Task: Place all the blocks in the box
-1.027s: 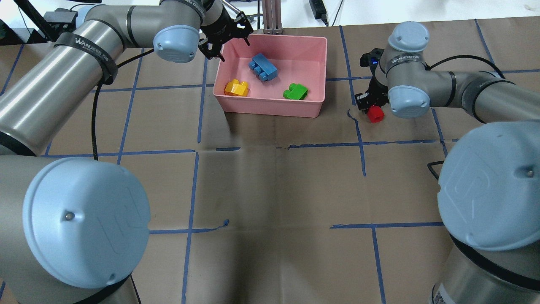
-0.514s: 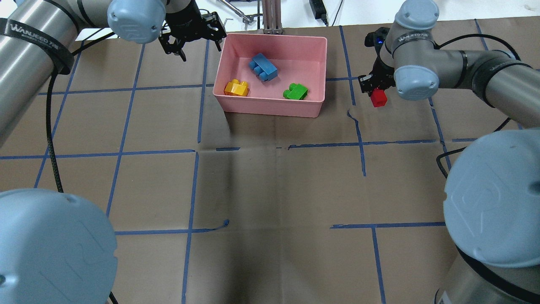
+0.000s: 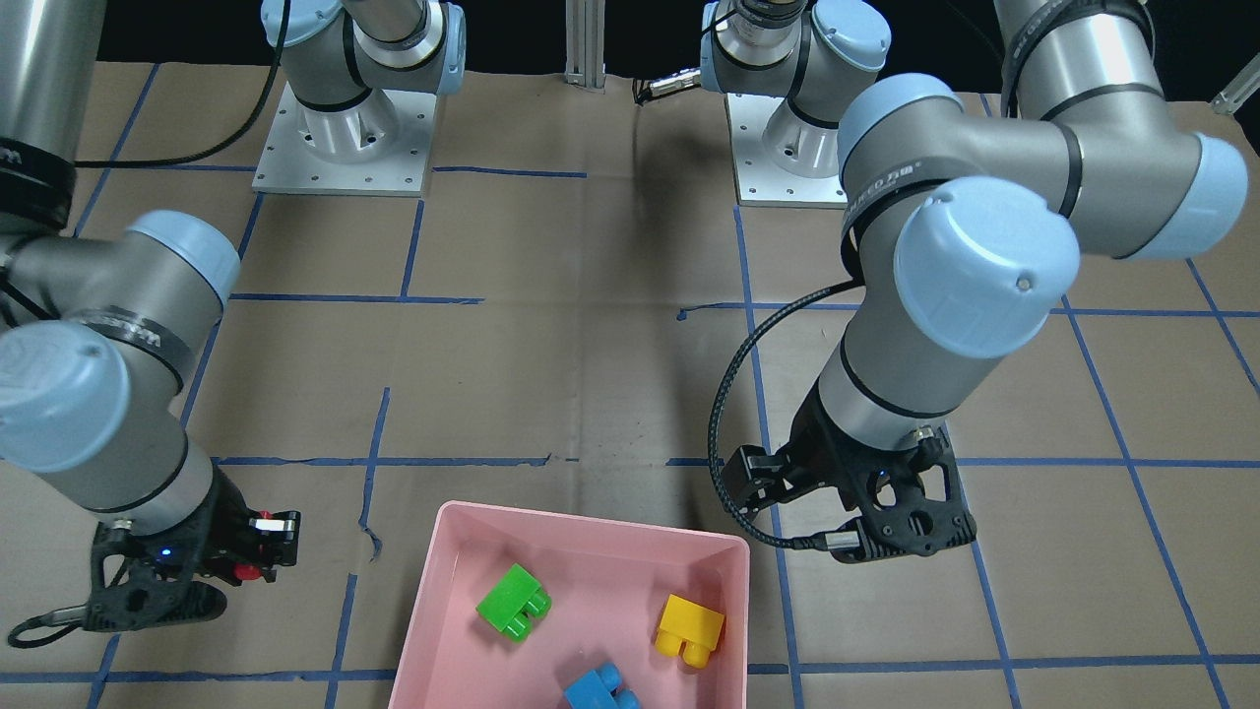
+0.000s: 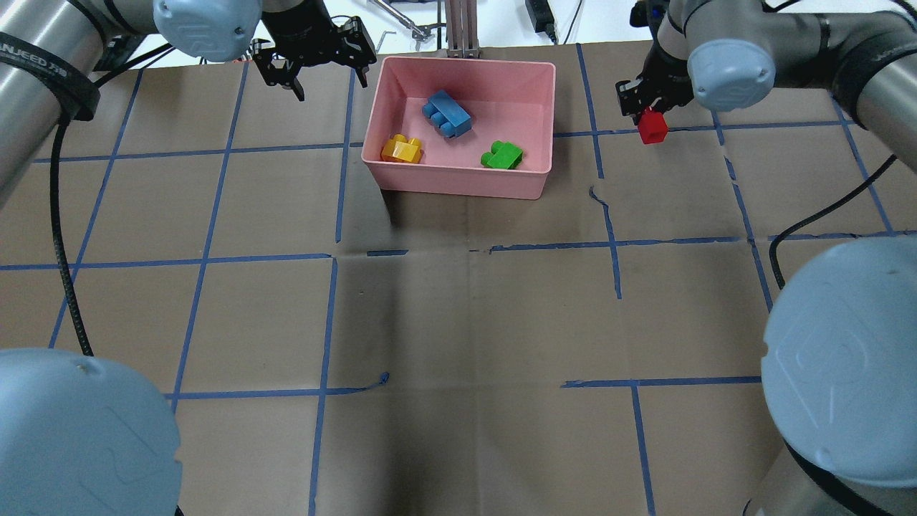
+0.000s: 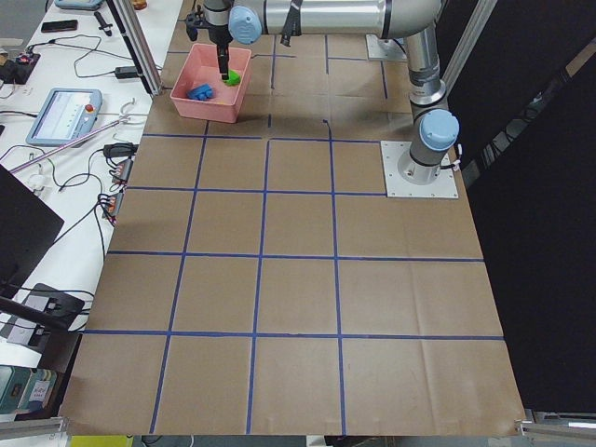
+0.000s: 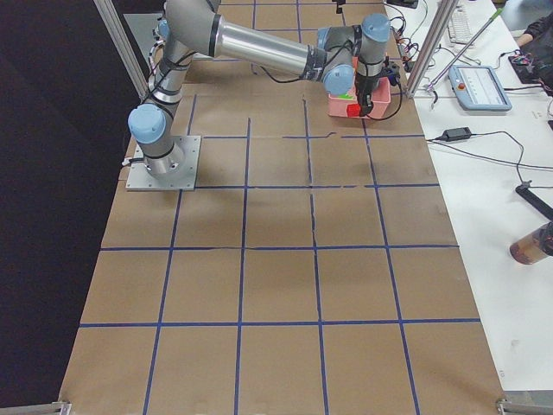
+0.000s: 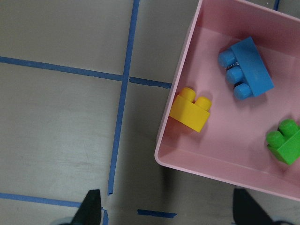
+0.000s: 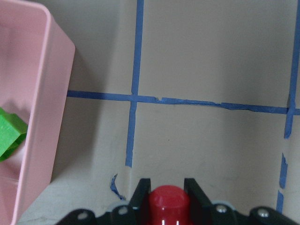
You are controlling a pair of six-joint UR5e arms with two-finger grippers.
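Observation:
The pink box [image 4: 519,89] stands at the far middle of the table. In it lie the blue block [image 4: 446,115], the yellow block [image 4: 401,149] and the green block [image 4: 501,155]. My right gripper [image 4: 649,118] is shut on the small red block [image 4: 653,127] and holds it above the table, right of the box. The right wrist view shows the red block [image 8: 168,201] between the fingers [image 8: 140,192], with the box wall [image 8: 42,117] to the left. My left gripper [image 4: 322,64] is open and empty, just left of the box's far left corner.
Brown paper with blue tape lines covers the table. An aluminium post [image 4: 462,29] stands just behind the box. Cables and a power brick [image 4: 539,14] lie beyond the table's far edge. A black cable [image 4: 68,236] hangs along my left arm.
My right gripper has risen with the red block and carried it toward the far edge. My left gripper has moved off the box's far left corner to its left side.

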